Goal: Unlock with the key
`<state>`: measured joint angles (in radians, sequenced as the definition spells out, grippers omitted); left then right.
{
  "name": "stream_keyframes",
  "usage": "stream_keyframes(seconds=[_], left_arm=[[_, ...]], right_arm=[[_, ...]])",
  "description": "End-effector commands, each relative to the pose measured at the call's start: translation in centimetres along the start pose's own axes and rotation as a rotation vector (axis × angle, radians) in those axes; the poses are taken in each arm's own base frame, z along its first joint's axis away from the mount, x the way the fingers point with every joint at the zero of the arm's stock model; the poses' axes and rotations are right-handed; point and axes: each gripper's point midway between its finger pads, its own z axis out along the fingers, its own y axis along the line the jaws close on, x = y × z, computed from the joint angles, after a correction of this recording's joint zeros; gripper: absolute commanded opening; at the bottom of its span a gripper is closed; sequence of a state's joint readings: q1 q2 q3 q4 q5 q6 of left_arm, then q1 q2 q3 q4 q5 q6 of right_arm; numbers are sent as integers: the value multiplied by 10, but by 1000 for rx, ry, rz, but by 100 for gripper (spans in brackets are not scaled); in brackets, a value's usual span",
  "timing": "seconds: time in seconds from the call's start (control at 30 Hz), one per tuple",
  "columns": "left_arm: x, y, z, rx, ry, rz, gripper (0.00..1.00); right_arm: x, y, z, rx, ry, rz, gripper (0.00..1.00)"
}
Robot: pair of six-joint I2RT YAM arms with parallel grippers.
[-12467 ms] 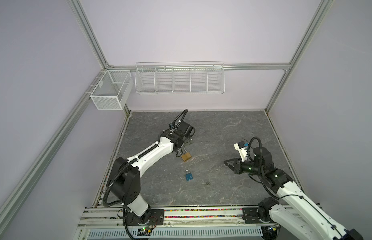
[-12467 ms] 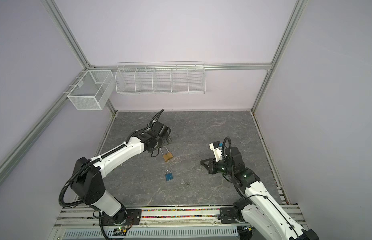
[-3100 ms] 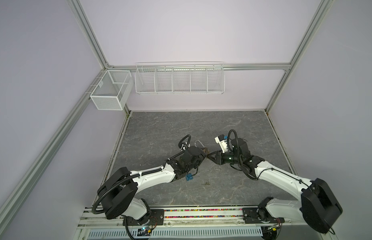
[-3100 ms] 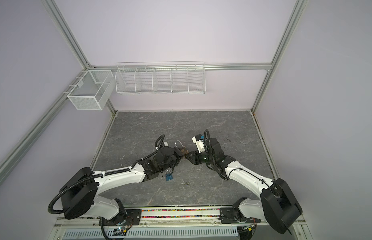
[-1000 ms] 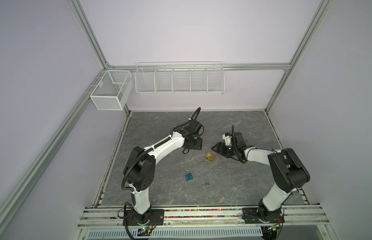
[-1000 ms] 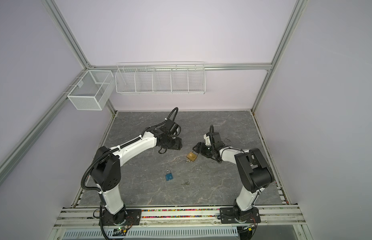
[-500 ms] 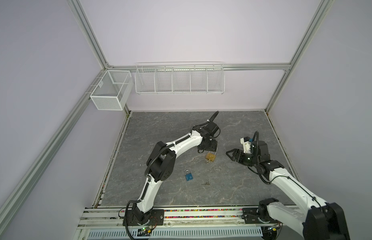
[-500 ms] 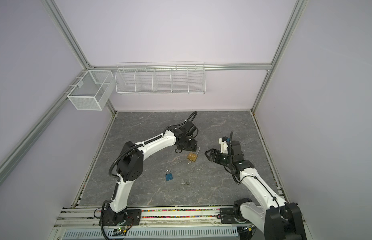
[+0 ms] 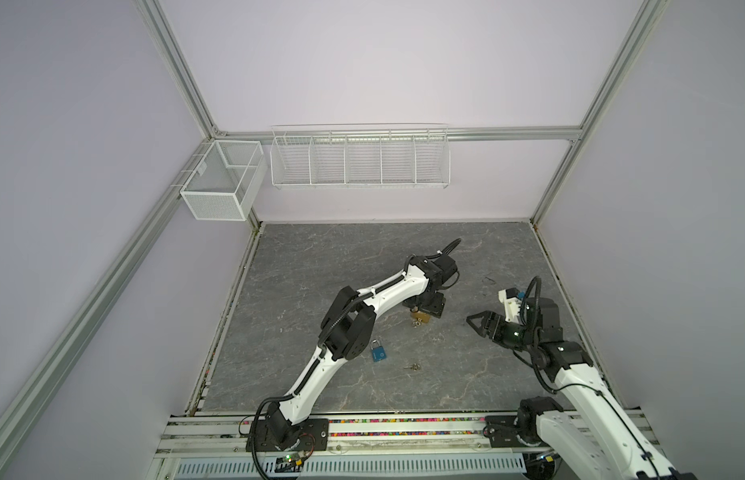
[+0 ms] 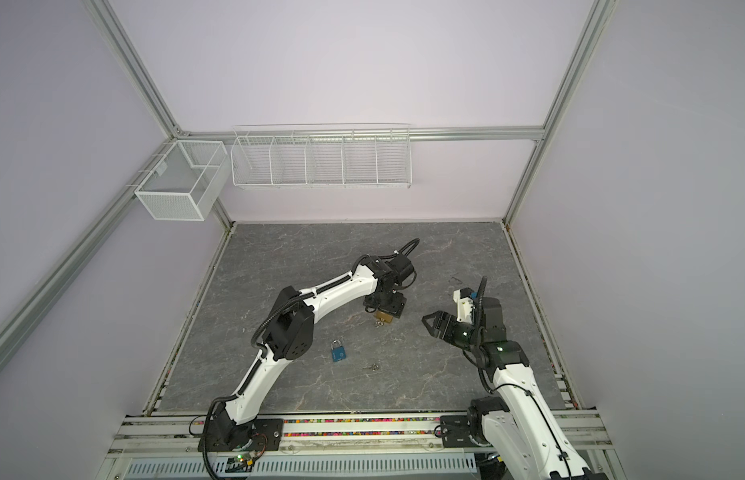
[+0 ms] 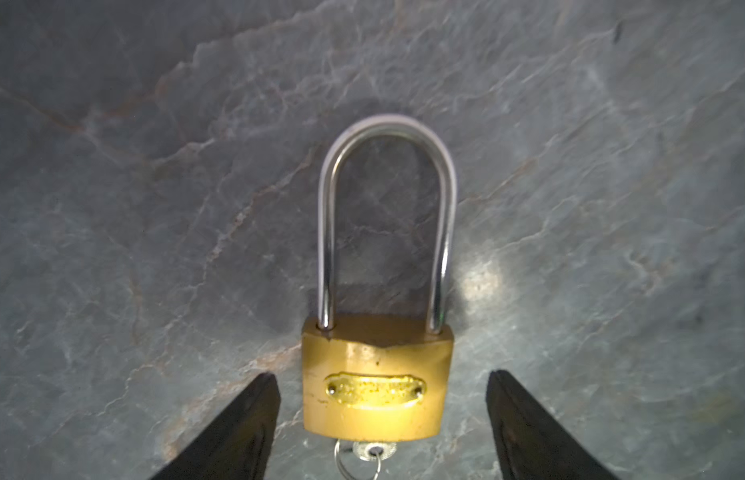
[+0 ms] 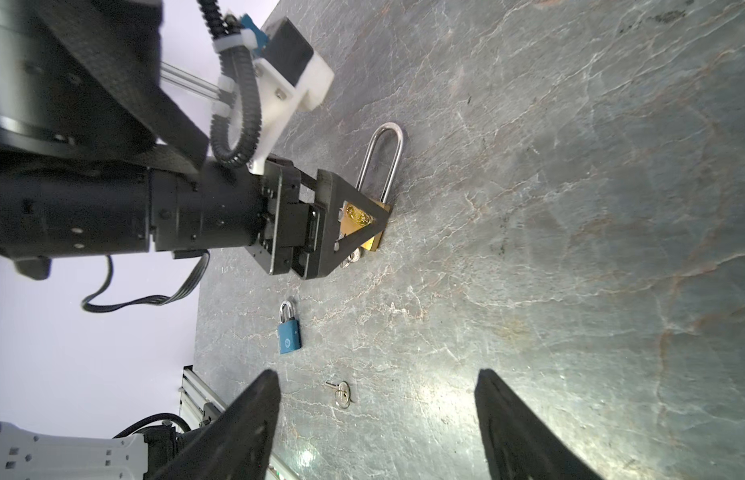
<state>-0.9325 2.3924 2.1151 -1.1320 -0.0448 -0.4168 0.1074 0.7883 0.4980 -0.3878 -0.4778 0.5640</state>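
While lying flat on slate tabletop (image 11: 154, 208), brass padlock (image 11: 377, 386) is resting between jaws of left gripper (image 11: 380, 374), which is standing released, fingers (image 11: 246, 424) clear of both flanks. Key (image 11: 373, 451) is sitting in keyhole (ring attached). Right gripper (image 12: 377, 370) is hanging spread and empty, well apart. Judging lock dense, rigid, smooth-sided, likely sliding on stone; gripping body across flat flanks advisable, shackle (image 11: 389, 122) left free.
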Motion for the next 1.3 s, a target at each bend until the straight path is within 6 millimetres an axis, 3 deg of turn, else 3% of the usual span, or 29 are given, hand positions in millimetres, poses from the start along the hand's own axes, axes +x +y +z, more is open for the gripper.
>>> stream_keyframes(seconds=[0.0, 0.33, 0.57, 0.97, 1.1, 1.27], left_arm=[[14, 13, 8, -53, 62, 1, 79], [12, 12, 19, -31, 67, 18, 80], [25, 5, 25, 34, 178, 60, 80], [25, 1, 35, 79, 238, 98, 78], [23, -2, 35, 94, 251, 126, 72], [25, -3, 37, 91, 281, 120, 43]], right_arm=[[8, -1, 1, -21, 17, 1, 77], [7, -2, 4, -24, 24, -4, 78], [3, -1, 5, -31, 18, -6, 78], [1, 1, -2, -32, -3, -7, 79], [0, 4, -6, -33, -11, -11, 79], [-3, 8, -13, -31, -22, -22, 79]])
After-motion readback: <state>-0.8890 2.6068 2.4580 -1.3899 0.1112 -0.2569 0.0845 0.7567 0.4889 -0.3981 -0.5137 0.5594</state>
